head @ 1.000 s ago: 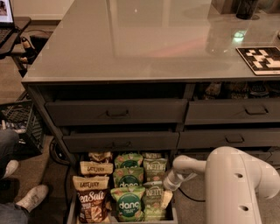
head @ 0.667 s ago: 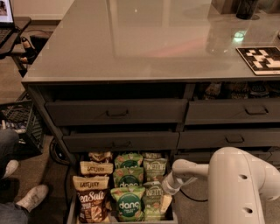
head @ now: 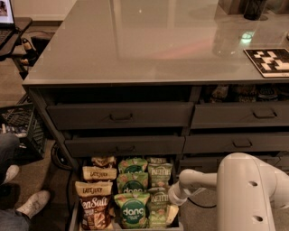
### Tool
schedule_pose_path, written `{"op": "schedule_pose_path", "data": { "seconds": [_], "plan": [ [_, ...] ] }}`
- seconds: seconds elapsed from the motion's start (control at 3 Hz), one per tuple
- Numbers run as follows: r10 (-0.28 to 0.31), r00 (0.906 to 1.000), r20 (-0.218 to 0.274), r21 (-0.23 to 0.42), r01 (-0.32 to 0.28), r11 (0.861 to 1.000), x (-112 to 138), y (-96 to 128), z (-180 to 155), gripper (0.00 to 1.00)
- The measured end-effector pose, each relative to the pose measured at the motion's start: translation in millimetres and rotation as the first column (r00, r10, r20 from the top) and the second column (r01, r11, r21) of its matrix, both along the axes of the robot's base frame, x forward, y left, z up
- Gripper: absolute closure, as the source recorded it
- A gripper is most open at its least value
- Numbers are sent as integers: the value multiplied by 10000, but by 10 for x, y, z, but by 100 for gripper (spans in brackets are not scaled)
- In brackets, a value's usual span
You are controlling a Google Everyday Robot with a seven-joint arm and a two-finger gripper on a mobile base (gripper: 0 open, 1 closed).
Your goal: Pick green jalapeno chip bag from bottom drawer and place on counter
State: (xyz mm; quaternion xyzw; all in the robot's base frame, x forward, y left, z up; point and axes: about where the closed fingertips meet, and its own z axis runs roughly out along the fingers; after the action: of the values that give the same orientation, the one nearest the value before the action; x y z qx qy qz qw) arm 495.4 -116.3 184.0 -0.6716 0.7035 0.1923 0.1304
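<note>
The bottom drawer (head: 73, 215) is pulled out under the cabinet and packed with chip bags. Dark olive-green Kettle jalapeno bags fill its right column, one near the front (head: 158, 208) and one behind it (head: 160, 173). Brighter green dang bags (head: 132, 210) fill the middle column, and tan and brown Late July bags (head: 94, 208) the left. My gripper (head: 171, 213) hangs from the white arm (head: 246, 194) at the drawer's front right corner, right beside the front Kettle bag. The glossy grey counter (head: 153, 43) spans the top.
A black-and-white marker tile (head: 270, 61) and a dark cup (head: 254, 8) sit on the counter's right side. Upper drawers (head: 122, 116) are slightly open. A person's shoes (head: 30, 204) and a black crate (head: 20, 124) are on the floor at the left.
The arm's wrist and gripper have barely moved, still beside the right column of bags. The bags have not moved.
</note>
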Motion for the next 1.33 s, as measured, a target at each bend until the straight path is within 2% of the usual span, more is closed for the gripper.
{"op": "schedule_pose_path", "data": {
  "seconds": [0.67,1.0,1.33],
  "plan": [
    [-382,9992,-110,-98,381,9992,39,-131,-178,0],
    [-560,9976,-415,-119,555,9984,10,-187,-304,0],
    [-612,9967,-526,-141,605,9981,-45,-207,-374,18]
  ]
}}
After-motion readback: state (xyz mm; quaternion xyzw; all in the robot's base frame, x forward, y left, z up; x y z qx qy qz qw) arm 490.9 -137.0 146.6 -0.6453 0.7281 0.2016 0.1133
